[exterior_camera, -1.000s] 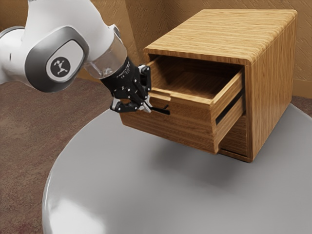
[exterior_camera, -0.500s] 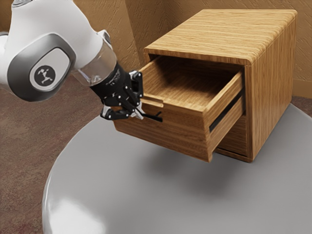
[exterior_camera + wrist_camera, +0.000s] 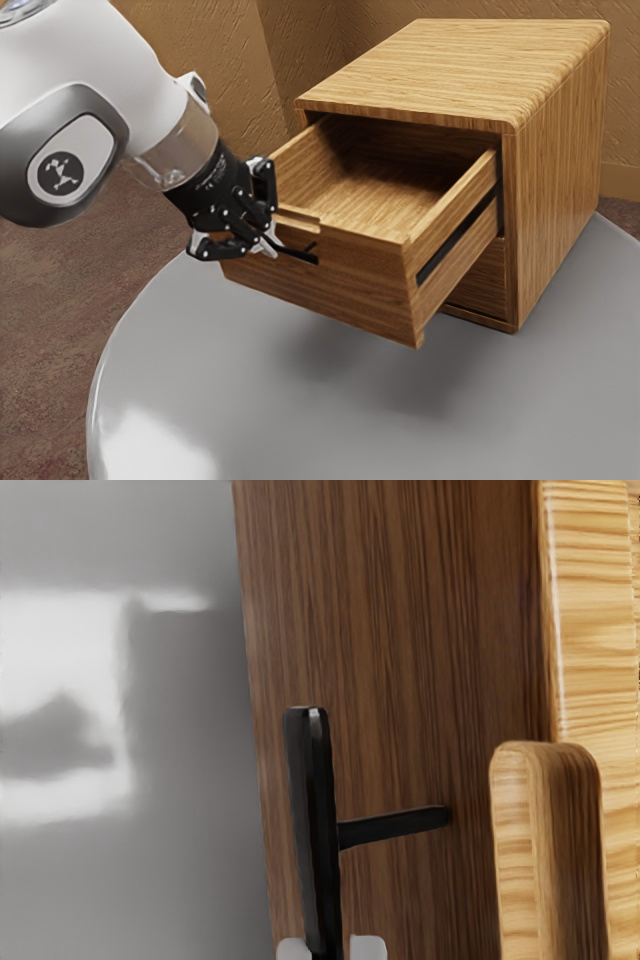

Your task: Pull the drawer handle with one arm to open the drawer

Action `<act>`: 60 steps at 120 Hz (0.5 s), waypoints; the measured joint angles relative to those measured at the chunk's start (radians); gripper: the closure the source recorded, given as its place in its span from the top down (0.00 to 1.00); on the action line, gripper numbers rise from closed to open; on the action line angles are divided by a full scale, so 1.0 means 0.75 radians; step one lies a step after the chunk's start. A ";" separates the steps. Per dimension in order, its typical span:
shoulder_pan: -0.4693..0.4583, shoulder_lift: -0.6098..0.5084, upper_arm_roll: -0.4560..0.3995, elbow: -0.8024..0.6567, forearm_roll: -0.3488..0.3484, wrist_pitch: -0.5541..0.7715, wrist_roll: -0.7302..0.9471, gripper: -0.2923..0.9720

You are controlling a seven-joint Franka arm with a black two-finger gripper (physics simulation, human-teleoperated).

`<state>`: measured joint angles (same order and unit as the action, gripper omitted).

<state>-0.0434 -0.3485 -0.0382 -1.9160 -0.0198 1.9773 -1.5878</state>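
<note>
The jaws are clamping the thin black handle [image 3: 297, 254] on the front of the drawer [image 3: 370, 215]. The drawer is standing well out of the cabinet [image 3: 550, 150] near the bench's [image 3: 300, 400] far edge. Pulling off-line is likely risking the bar slipping free or the drawer binding, and overpulling is risking it leaving its slides. It is looking empty, made of pale grained wood.

I see what looks like a plain furnished room in a home, rendered by a simulator. Rough tan walls [image 3: 230, 50] meet in a corner above a mottled brown floor [image 3: 60, 270] that looks like carpet. A round grey table [image 3: 250, 400] bears a small wood-grain cabinet [image 3: 540, 150], household furniture with a drawer [image 3: 330, 285] and a slim black handle [image 3: 300, 256].
</note>
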 joint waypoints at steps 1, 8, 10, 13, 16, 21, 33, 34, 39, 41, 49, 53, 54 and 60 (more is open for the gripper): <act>0.000 -0.001 0.000 -0.001 0.000 0.000 0.000 0.15; 0.001 -0.006 -0.001 -0.006 0.000 0.000 0.000 0.15; 0.001 -0.007 -0.002 -0.008 0.000 0.000 0.000 0.15; 0.001 -0.011 -0.002 -0.013 0.000 0.000 -0.001 0.15; 0.001 -0.017 -0.002 -0.019 0.000 0.000 -0.001 0.15; 0.000 -0.028 -0.002 -0.031 0.000 0.000 -0.001 0.15; 0.001 -0.050 -0.003 -0.053 -0.003 0.000 -0.001 0.15; 0.001 -0.051 -0.003 -0.055 -0.003 0.000 -0.001 0.15; 0.001 -0.056 -0.004 -0.060 -0.005 0.000 -0.001 0.15; 0.001 -0.057 -0.004 -0.061 -0.005 0.000 -0.002 0.15; 0.002 -0.060 -0.004 -0.063 -0.007 0.000 -0.002 0.15; 0.002 -0.060 -0.004 -0.063 -0.007 0.000 -0.002 0.15; 0.002 -0.060 -0.004 -0.063 -0.007 0.000 -0.002 0.15; 0.002 -0.061 -0.005 -0.064 -0.008 0.000 -0.002 0.15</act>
<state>-0.0420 -0.3941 -0.0416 -1.9637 -0.0255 1.9771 -1.5892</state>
